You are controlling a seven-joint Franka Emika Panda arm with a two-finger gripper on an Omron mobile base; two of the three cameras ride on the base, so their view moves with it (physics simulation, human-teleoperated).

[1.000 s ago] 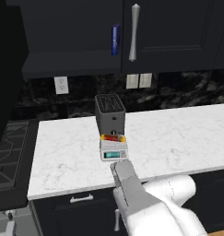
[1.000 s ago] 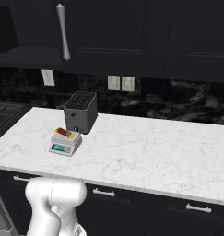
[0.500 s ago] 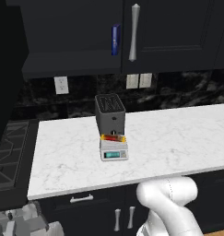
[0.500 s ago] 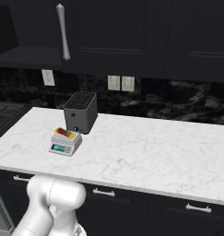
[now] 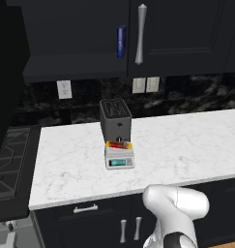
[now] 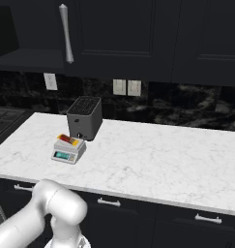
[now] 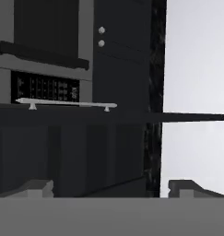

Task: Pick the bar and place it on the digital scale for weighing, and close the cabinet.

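Note:
The bar [image 5: 118,144] [image 6: 70,140], in a red, orange and yellow wrapper, lies flat on the top plate of the digital scale [image 5: 120,161] [image 6: 66,153], which sits on the white marble counter. Above it hangs the black cabinet [image 5: 186,34] [image 6: 119,34]. Its right door is shut, with a long silver handle [image 5: 140,34]. Its left side stands open, so a blue box [image 5: 121,41] shows inside. My gripper [image 7: 114,189] is open, its fingertips [image 7: 37,186] wide apart with nothing between them, facing dark upper cabinetry. The arm is folded low in front of the counter.
A dark grey slotted box [image 5: 115,120] [image 6: 84,116] stands right behind the scale. A stove [image 5: 7,160] lies left of the counter. Low drawers with silver pulls [image 5: 85,209] run under the counter edge. A silver bar handle [image 7: 67,103] crosses the hand view.
The arm has drawn back from over the counter near the scale and sunk below the counter's front edge. The bar and scale have not moved, and the jaws have stayed open.

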